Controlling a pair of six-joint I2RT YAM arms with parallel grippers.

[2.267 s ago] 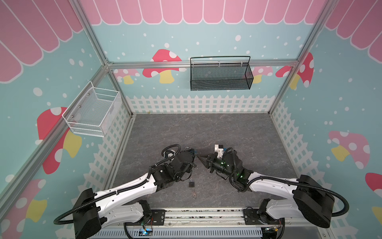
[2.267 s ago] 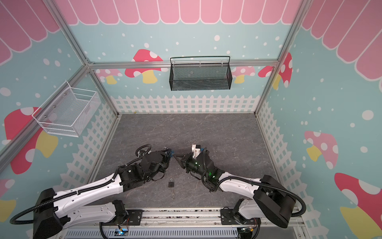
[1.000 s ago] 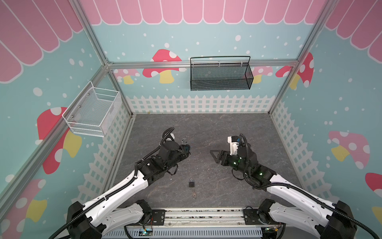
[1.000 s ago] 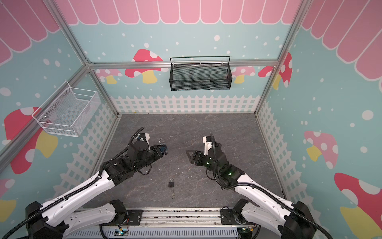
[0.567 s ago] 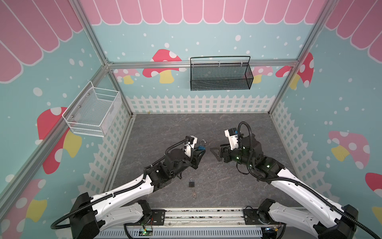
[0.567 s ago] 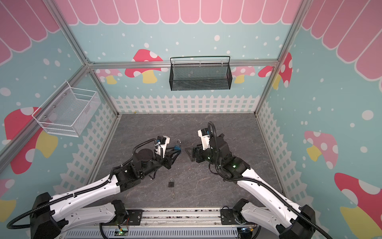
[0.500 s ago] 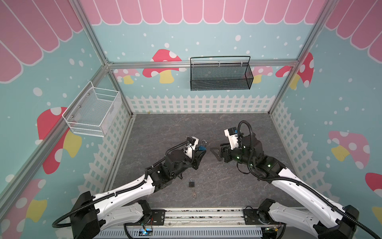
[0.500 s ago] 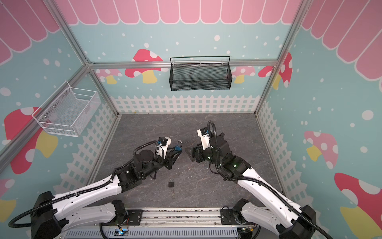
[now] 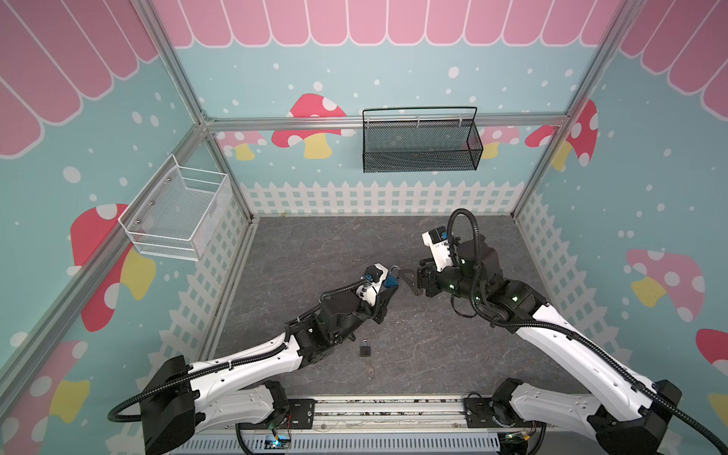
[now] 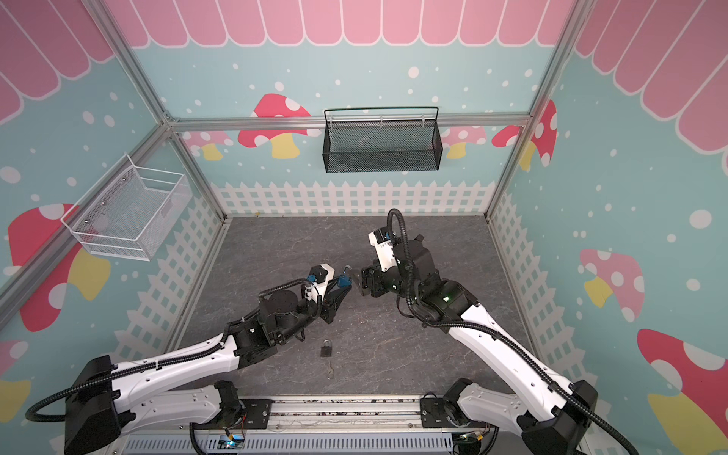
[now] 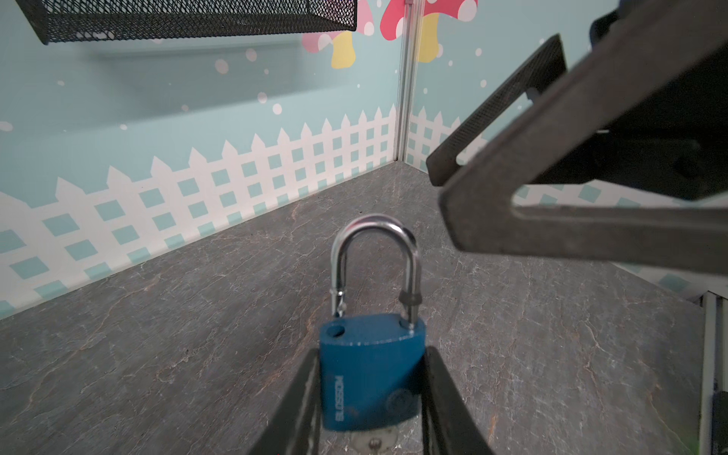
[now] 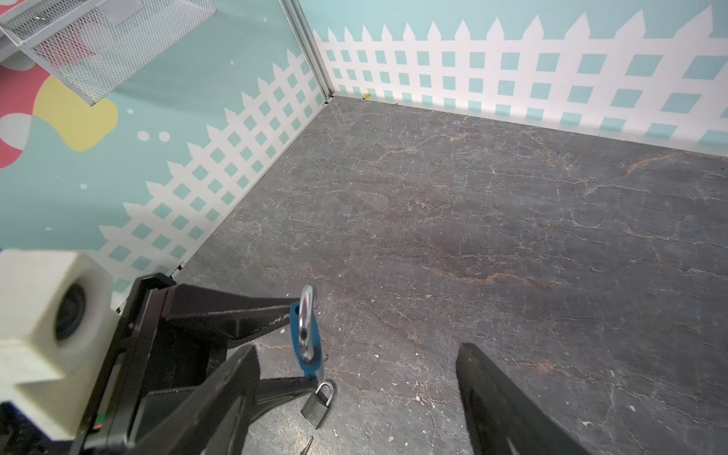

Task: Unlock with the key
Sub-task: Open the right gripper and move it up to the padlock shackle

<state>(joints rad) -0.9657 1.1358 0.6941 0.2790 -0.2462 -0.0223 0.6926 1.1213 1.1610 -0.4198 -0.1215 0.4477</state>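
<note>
Shackle [image 11: 374, 260] on the blue padlock [image 11: 370, 374] stands raised, with one leg clear of its hole in the body. The left gripper [image 9: 389, 286] has its jaws closed against the two narrow edges of the padlock's body and holds it in the air above the table [image 9: 315, 252], shackle end toward the right gripper [image 12: 358, 348]. That one's jaws stand wide apart with nothing between them, just beside the padlock and not touching it. A silver piece under the blue body is probably the key [image 11: 372, 443], though the frame edge cuts it off. A small dark padlock [image 9: 365, 349] lies flat on the table, apart from both grippers.
</note>
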